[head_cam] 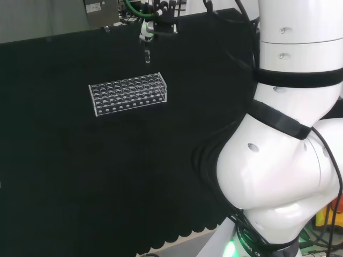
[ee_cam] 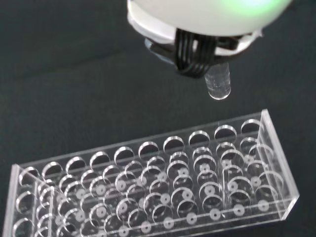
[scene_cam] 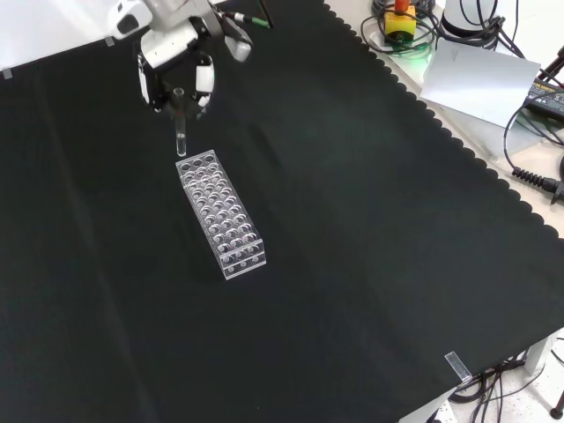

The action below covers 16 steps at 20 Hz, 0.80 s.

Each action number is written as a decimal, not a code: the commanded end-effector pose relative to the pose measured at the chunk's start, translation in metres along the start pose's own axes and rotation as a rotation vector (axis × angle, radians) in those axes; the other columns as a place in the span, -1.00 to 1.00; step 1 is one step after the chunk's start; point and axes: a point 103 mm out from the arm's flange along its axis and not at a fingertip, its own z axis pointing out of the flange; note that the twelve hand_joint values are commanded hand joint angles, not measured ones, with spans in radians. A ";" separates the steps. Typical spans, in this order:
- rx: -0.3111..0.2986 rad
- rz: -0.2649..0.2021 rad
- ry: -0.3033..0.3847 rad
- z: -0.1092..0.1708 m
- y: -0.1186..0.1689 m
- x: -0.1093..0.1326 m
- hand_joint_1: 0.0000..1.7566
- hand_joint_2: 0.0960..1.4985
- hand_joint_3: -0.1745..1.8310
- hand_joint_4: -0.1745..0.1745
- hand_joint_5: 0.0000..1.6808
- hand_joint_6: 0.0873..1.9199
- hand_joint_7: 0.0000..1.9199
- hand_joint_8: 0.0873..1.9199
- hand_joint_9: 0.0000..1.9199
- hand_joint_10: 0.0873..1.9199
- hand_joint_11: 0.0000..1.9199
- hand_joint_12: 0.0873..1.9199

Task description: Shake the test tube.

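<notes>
The cloth (scene_cam: 370, 264) spreads nearest the front camera, and on it lies a clear rack (scene_cam: 220, 214) of many holes. Above the rack's far end in the front view, the hand (scene_cam: 176, 75) has its fingers closed round a clear tube (scene_cam: 181, 141), which hangs upright, clear of the rack, its rounded end down.

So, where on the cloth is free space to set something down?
In the front view, bare black cloth spreads to the right of the clear rack up to the scalloped edge, and also below and left of it. It is crowded only at the rack's far end, where the hand holds the test tube.
</notes>
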 end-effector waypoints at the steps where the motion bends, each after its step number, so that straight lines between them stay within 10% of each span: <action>1: -0.026 0.016 0.018 -0.023 -0.014 -0.006 0.63 -0.27 -0.10 -1.00 0.46 -0.30 0.38 -0.18 0.30 -0.44 0.06 0.11; 16: 0.005 -0.133 0.056 -0.015 -0.032 0.093 0.63 -0.28 -0.09 -1.00 0.46 -0.30 0.38 -0.18 0.30 -0.44 0.05 0.11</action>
